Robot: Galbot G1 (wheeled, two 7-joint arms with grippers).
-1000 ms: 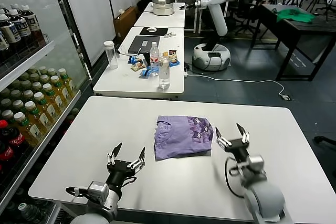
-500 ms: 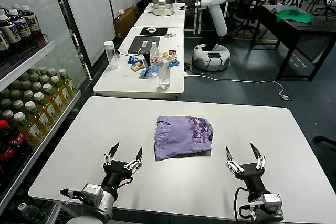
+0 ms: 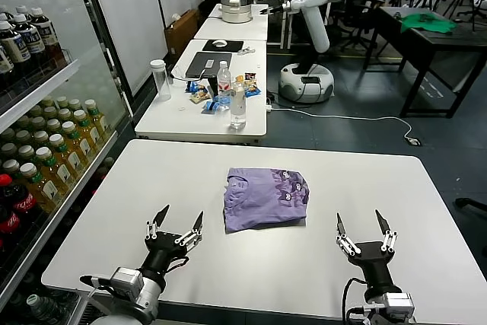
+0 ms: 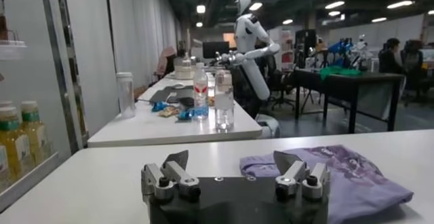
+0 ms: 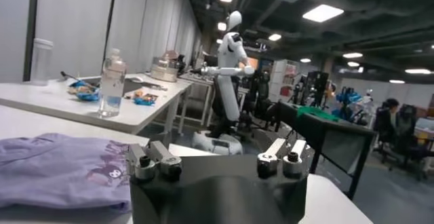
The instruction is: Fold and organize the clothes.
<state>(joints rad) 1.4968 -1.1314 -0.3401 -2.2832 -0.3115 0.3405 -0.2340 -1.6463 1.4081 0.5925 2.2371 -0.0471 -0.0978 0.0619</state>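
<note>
Both end effectors, left [image 3: 175, 227] and right [image 3: 364, 232], spread wide, empty, near edge of surface [image 3: 114, 211]. Purple T-shirt [image 3: 265, 196] lies folded mid-surface between them. Folding looks finished; next likely tidying placement.

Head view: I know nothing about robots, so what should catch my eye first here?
A folded lavender T-shirt lies in the middle of the white table, dark printed marks showing near its right edge. The left gripper and right gripper hang open near the front edge, either side of it, touching nothing. Beyond, another white robot stands among desks.
</note>
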